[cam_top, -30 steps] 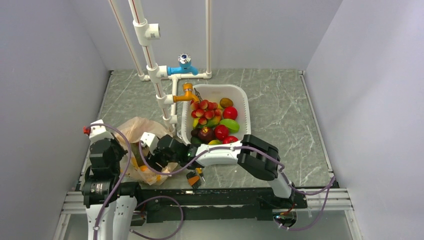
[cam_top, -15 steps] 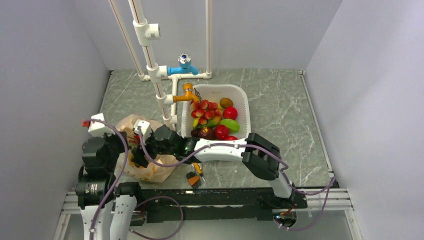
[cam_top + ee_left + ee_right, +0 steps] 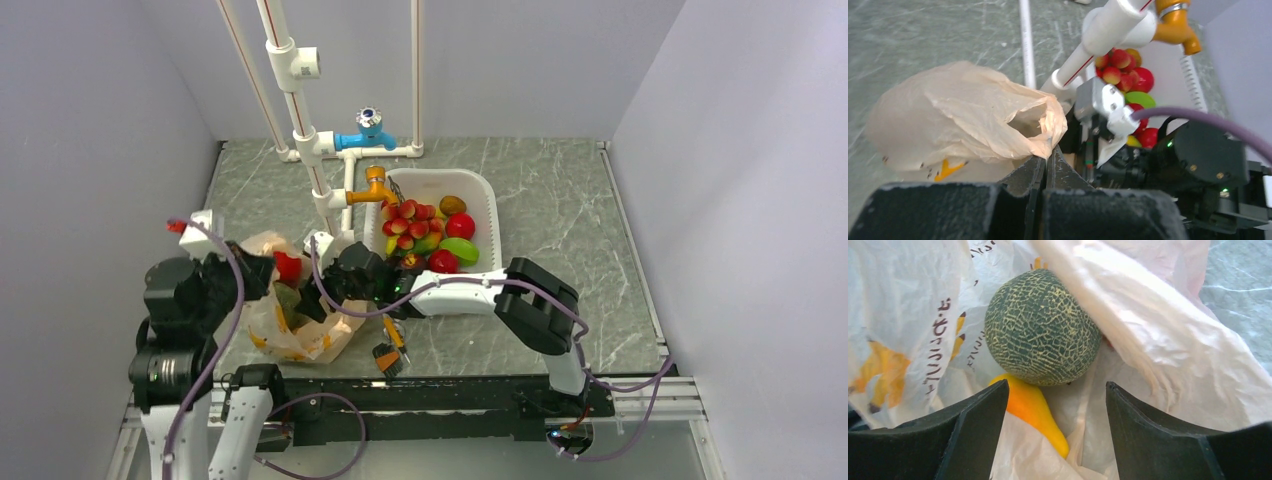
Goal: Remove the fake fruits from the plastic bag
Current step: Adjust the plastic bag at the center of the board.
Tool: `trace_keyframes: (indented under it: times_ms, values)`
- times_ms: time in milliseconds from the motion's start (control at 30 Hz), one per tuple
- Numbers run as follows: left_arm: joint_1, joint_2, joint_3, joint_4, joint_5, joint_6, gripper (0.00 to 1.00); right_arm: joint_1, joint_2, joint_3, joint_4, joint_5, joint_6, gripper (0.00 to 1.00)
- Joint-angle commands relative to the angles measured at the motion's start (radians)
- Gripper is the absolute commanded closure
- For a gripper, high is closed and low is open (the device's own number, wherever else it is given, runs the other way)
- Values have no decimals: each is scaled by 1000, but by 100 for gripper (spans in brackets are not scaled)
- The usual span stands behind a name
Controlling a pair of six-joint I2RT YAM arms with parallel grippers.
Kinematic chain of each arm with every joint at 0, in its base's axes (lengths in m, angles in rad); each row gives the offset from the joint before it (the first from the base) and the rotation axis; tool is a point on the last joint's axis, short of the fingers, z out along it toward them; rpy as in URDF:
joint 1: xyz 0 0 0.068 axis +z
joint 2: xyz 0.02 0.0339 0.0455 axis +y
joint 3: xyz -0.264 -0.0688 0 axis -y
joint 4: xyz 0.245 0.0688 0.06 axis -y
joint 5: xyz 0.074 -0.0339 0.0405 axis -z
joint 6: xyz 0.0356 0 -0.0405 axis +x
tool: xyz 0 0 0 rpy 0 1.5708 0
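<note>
Two risks: the right gripper (image 3: pixel 1055 387), spread over the melon (image 3: pixel 1043 325) inside the bag (image 3: pixel 948 120), may snag film; the left gripper (image 3: pixel 1046 162), pinching the rim, could slip, letting it collapse.

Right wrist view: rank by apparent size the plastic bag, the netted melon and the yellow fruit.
1. crinkly translucent plastic bag, filling the frame
2. netted green round melon
3. smooth yellow fruit, partly hidden, so only its visible part counts
</note>
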Motion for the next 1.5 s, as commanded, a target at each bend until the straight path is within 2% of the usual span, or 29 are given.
trace_keyframes:
  times_ms: [0, 133, 233, 533, 767, 900, 1000, 1100, 1167, 1367, 1467]
  values:
    - [0, -93, 47, -217, -213, 61, 100, 11, -77, -7, 95, -58, -14, 23]
    - [-6, -159, 30, -267, -365, 52, 100, 22, -31, 53, 115, -69, -25, 11]
    - [-6, -185, 44, -272, -407, 31, 100, 55, 39, 148, 97, -40, -65, 1]
    - [-10, -173, 76, -372, -518, -21, 100, 105, 201, 378, -30, 59, -164, 1]
    - [-10, -222, 86, -347, -514, -44, 100, 136, 304, 491, -48, 99, -219, 1]
    - [-10, -196, 41, -346, -497, -43, 100, 141, 362, 549, -74, 150, -248, 1]
    - [-11, -157, 9, -347, -497, -48, 100, 138, 365, 516, -94, 194, -262, 1]
    - [-12, -99, 19, -357, -518, -42, 100, 135, 300, 373, -53, 221, -270, 3]
    - [-11, -67, 28, -357, -553, -33, 100, 132, 251, 278, -20, 226, -279, 7]
    - [-11, -56, 35, -359, -671, -22, 100, 115, 94, 66, -59, 303, -253, 22]
    - [-10, -70, 6, -393, -695, -46, 100, 116, -15, -56, -48, 322, -255, 23]
